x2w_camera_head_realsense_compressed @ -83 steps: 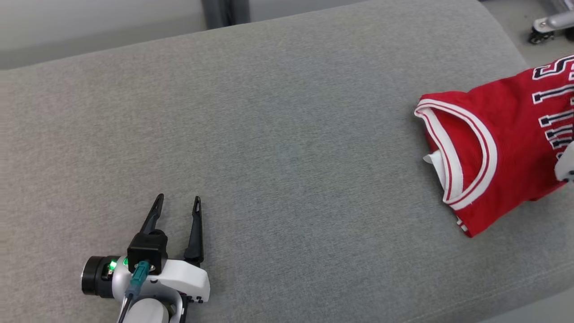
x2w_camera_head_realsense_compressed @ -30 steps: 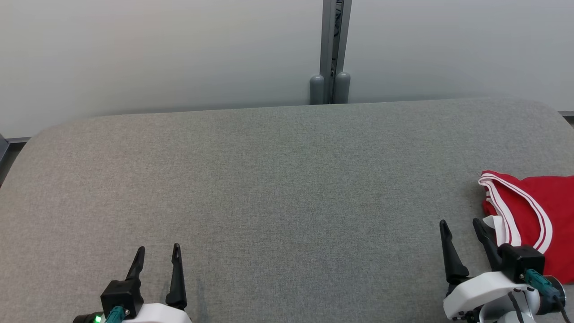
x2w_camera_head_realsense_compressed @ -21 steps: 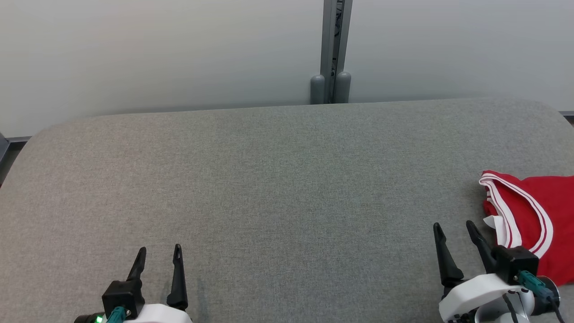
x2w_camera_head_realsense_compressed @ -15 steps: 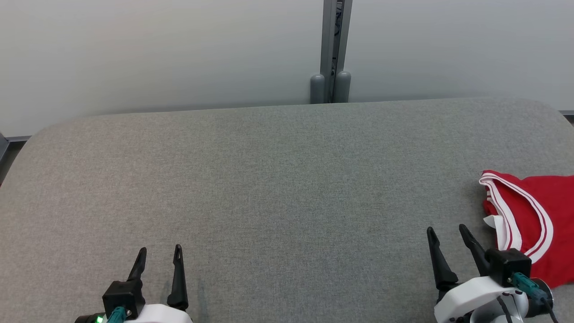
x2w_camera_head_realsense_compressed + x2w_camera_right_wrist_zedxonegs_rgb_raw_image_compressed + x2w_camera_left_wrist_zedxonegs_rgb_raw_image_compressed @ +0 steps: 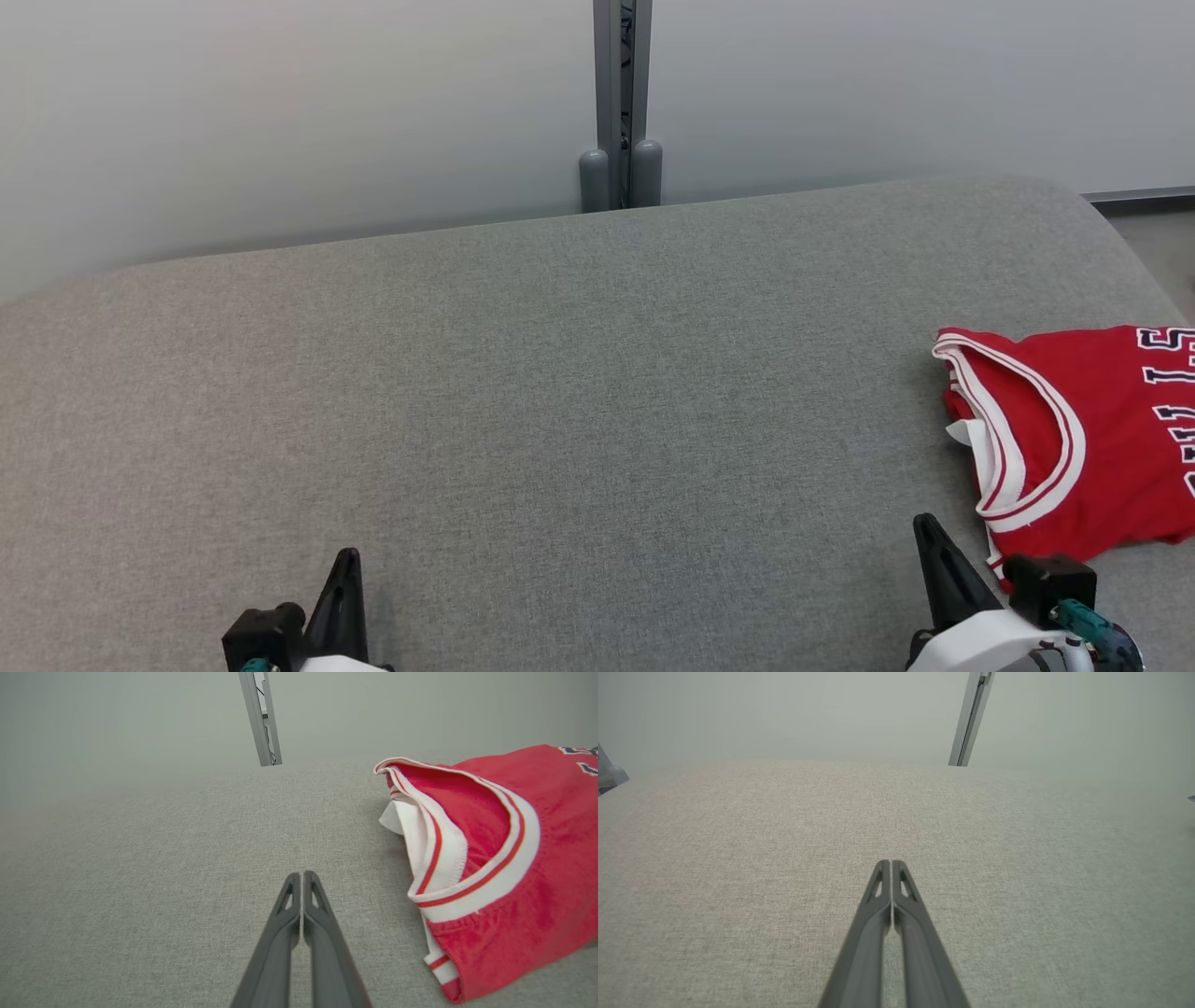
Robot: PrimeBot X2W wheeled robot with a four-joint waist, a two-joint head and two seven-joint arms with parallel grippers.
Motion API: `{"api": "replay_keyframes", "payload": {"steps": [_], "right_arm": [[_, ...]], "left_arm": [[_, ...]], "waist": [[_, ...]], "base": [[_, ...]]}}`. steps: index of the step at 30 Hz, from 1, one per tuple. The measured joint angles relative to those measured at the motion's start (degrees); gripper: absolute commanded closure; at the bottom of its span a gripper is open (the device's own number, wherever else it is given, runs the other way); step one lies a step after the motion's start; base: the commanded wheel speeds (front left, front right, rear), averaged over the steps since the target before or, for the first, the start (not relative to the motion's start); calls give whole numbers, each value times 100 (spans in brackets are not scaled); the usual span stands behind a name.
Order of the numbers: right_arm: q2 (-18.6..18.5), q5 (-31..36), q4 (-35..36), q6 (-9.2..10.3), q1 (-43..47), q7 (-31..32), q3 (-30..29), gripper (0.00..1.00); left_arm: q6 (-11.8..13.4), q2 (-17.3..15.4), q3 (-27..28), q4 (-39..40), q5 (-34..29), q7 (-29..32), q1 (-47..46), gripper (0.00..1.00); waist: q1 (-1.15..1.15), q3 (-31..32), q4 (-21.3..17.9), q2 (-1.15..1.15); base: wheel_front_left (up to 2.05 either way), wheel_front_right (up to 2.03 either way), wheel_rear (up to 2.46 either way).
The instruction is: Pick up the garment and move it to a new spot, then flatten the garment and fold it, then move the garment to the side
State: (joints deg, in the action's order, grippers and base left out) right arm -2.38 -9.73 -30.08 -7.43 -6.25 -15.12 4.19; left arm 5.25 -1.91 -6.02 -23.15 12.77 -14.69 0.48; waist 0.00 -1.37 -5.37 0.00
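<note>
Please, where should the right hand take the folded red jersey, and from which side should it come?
Probably the striped trim edge of the red jersey, approached by the right hand from the grey surface on its left. That edge faces the hand and its layers lift slightly, giving room to slide under. The hand is shut now, so open first.

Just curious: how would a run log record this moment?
shirt folded, far right | left gripper shut, empty | right gripper shut, empty, beside shirt
</note>
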Motion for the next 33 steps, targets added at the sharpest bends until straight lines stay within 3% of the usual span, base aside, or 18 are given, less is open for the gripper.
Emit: {"api": "replay_keyframes", "payload": {"steps": [33], "right_arm": [[9,-3245,581,0,40,855,-407,100]], "left_arm": [[-478,-14,478,305,3120,825,-146,100]], "waist": [[0,32,146,0]], "base": [[0,0,0]]}}
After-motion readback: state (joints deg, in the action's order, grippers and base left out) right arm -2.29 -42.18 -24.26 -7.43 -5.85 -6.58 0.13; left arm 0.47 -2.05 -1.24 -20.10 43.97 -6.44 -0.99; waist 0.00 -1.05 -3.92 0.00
